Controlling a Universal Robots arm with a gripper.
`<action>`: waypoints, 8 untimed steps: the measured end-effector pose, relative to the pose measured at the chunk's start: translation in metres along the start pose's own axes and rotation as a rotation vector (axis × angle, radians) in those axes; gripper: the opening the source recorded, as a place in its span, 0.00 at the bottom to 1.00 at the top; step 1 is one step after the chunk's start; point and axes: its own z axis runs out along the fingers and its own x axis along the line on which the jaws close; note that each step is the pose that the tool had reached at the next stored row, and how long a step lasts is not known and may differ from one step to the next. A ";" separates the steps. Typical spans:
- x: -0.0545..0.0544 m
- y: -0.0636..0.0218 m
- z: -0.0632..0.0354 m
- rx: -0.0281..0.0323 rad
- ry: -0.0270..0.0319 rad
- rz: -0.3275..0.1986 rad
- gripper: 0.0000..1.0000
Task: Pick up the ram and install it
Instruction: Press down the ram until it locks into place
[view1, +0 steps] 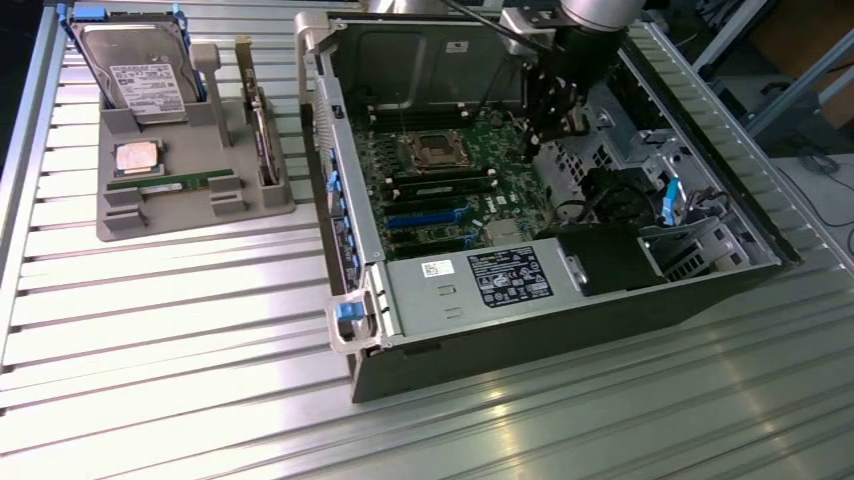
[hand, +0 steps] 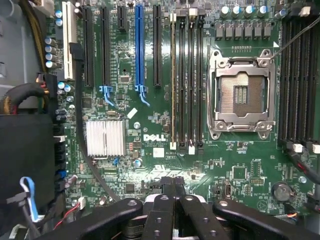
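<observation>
The gripper (hand: 172, 200), pressed together and empty, hangs over the board (hand: 165, 145) inside the case (view1: 534, 330). The ram (view1: 167, 183), a thin green stick, lies in the grey tray (view1: 200, 205) on the ribbed metal surface (view1: 174, 330). Descending here risks striking slots or the bare socket (hand: 241, 95).

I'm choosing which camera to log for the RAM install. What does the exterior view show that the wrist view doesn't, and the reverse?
Exterior view alone: the grey parts holder beside the computer case, carrying a hard drive, a processor chip and the ram lying flat. Wrist view alone: the shut pincer empty above the motherboard. Both: the open CPU socket and black memory slots.
</observation>
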 end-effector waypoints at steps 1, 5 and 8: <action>0.000 0.0000 -0.0026 0.0000 0.0000 0.000 0.11; 0.001 -0.0002 -0.0154 0.0000 0.0000 0.000 0.11; 0.002 -0.0004 -0.0260 0.0000 0.0000 0.000 0.11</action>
